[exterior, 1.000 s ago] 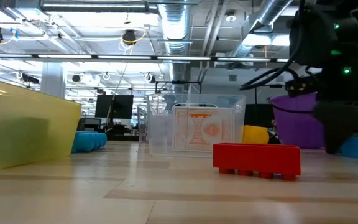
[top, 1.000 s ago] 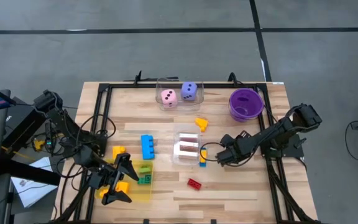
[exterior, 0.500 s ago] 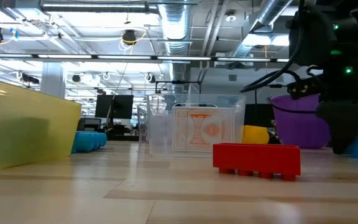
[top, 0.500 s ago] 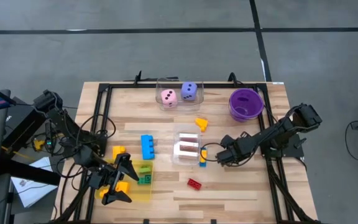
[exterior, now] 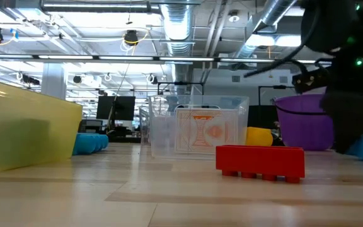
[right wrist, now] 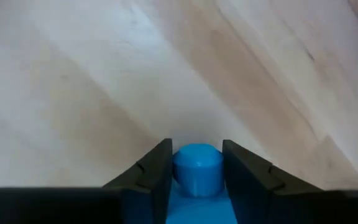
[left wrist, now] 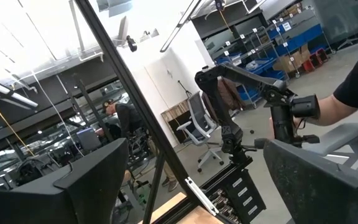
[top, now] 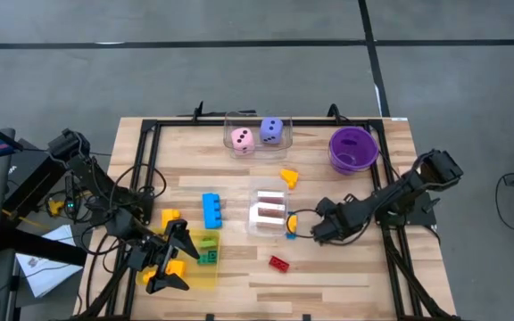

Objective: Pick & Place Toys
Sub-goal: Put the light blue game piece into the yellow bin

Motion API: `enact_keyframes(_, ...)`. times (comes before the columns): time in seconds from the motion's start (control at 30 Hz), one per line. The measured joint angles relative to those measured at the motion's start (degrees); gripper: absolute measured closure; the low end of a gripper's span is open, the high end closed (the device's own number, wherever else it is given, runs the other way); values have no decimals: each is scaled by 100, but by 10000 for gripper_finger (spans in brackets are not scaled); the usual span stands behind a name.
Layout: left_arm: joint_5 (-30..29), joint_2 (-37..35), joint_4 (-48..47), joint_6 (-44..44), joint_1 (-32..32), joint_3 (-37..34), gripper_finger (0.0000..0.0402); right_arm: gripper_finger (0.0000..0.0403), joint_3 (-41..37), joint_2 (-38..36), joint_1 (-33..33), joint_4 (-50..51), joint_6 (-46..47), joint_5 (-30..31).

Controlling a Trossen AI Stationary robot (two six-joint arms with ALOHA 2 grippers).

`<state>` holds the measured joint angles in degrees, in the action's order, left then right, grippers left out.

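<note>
2 grippers | right gripper (right wrist: 194, 163) jaws pinching small blue brick (right wrist: 196, 171) | left gripper (top: 169, 267) jaws spread over yellow tray (top: 205, 276)

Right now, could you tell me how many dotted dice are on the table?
2: a pink die and a purple die, side by side in the clear box at the table's far edge. None elsewhere that I can see.

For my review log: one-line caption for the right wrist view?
Right gripper fingers flank a small blue brick above the wooden table.
</note>
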<state>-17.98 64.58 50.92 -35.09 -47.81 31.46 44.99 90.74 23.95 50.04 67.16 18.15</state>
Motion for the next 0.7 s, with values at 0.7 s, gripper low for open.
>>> enact_keyframes(0.7, -864, 0, -271, 26, 93, 0, 32, 293, 1946, 0, 1034, 32, -680, 2348)
